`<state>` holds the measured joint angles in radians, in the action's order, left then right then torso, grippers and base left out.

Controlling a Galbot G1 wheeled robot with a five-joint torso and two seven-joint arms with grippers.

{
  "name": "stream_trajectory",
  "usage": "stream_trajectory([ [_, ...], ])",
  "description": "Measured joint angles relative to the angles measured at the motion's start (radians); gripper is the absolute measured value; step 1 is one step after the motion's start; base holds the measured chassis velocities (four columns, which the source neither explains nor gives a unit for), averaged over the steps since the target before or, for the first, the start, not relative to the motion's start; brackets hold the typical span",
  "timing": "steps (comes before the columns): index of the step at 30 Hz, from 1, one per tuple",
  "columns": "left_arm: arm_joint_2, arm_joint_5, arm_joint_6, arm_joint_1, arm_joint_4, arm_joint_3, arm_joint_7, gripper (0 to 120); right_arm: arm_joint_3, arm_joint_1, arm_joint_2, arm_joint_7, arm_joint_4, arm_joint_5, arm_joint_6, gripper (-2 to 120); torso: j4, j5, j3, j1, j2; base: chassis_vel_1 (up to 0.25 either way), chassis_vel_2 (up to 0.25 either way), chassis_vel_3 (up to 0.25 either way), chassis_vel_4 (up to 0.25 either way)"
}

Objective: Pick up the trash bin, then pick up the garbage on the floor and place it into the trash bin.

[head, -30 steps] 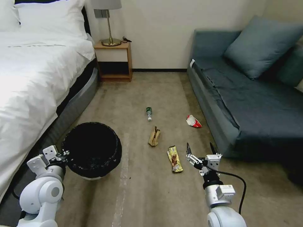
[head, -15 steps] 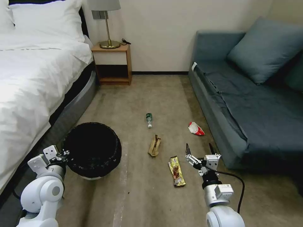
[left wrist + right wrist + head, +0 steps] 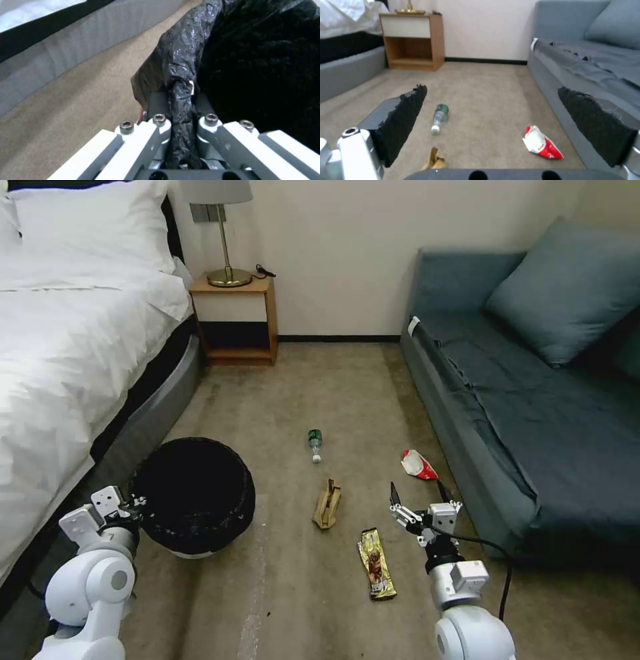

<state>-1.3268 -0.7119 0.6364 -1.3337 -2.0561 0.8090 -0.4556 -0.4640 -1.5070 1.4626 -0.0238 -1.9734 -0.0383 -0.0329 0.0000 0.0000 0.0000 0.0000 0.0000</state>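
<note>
1. Head view: our left claw (image 3: 133,507) is clamped on the near rim of the trash bin (image 3: 193,493), which we hold low beside the bed (image 3: 67,353).
2. Left wrist view confirms it: the jaws pinch a fold of the black bag (image 3: 181,100) over the rim, with the bin's dark hollow just beyond the claw.
3. Our right claw (image 3: 417,497) hangs wide and holds nothing.
4. Since a second ago the whole scene has slid down and the sofa (image 3: 533,400) has shifted, so we judge our base has rolled forward, not the litter.
5. The red-and-white wrapper (image 3: 418,465) now lies just ahead of the right claw, the snack wrapper (image 3: 377,573) behind and left of it, the cardboard piece (image 3: 327,505) left, the bottle (image 3: 315,444) farther ahead.
6. No garbage is in the bin yet; the snack wrapper looks nearest to reach.
</note>
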Motion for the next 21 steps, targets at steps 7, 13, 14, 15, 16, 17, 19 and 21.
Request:
stream_trajectory([
  [7, -0.003, 0.017, -0.013, 0.002, 0.014, 0.010, 0.015, 4, 0.084, 0.092, -0.080, -0.081, 0.095, -0.137, 0.148, 100, -0.0001, 0.0001, 0.000, 0.000, 0.000, 0.000, 0.000, 0.000, 0.000],
  [13, -0.005, 0.020, -0.019, -0.017, 0.012, 0.026, 0.023, 4, 0.167, 0.165, -0.150, -0.154, 0.172, -0.398, 0.352, 100, 0.0001, 0.0001, 0.000, 0.000, 0.000, 0.000, 0.000, 0.000, 0.000],
  [14, -0.007, 0.022, -0.021, -0.020, 0.012, 0.029, 0.024, 4, 0.185, 0.185, -0.165, -0.164, 0.192, -0.448, 0.403, 100, 0.0002, 0.0001, 0.000, 0.000, 0.000, 0.000, 0.000, 0.000, 0.000],
  [15, -0.010, 0.025, -0.024, -0.023, 0.012, 0.032, 0.026, 4, 0.201, 0.203, -0.179, -0.171, 0.213, -0.484, 0.441, 100, 0.0001, 0.0001, 0.000, 0.000, 0.000, 0.000, 0.000, 0.000, 0.000],
  [16, -0.012, 0.026, -0.025, -0.026, 0.012, 0.033, 0.027, 4, 0.221, 0.222, -0.191, -0.181, 0.238, -0.516, 0.471, 100, 0.0001, 0.0001, 0.000, 0.000, 0.000, 0.000, 0.000, 0.000, 0.000],
  [17, -0.013, 0.027, -0.025, -0.026, 0.012, 0.034, 0.028, 4, 0.222, 0.224, -0.192, -0.183, 0.241, -0.519, 0.474, 100, 0.0001, 0.0002, 0.000, 0.000, 0.000, 0.000, 0.000, 0.000, 0.000],
  [19, -0.014, 0.029, -0.026, -0.028, 0.012, 0.035, 0.028, 4, 0.238, 0.241, -0.204, -0.196, 0.263, -0.541, 0.496, 100, 0.0000, 0.0001, 0.000, 0.000, 0.000, 0.000, 0.000, 0.000, 0.000],
  [21, -0.019, 0.032, -0.029, -0.034, 0.013, 0.038, 0.030, 4, 0.281, 0.286, -0.231, -0.217, 0.336, -0.577, 0.526, 100, 0.0001, 0.0003, 0.000, 0.000, 0.000, 0.000, 0.000, 0.000, 0.000],
])
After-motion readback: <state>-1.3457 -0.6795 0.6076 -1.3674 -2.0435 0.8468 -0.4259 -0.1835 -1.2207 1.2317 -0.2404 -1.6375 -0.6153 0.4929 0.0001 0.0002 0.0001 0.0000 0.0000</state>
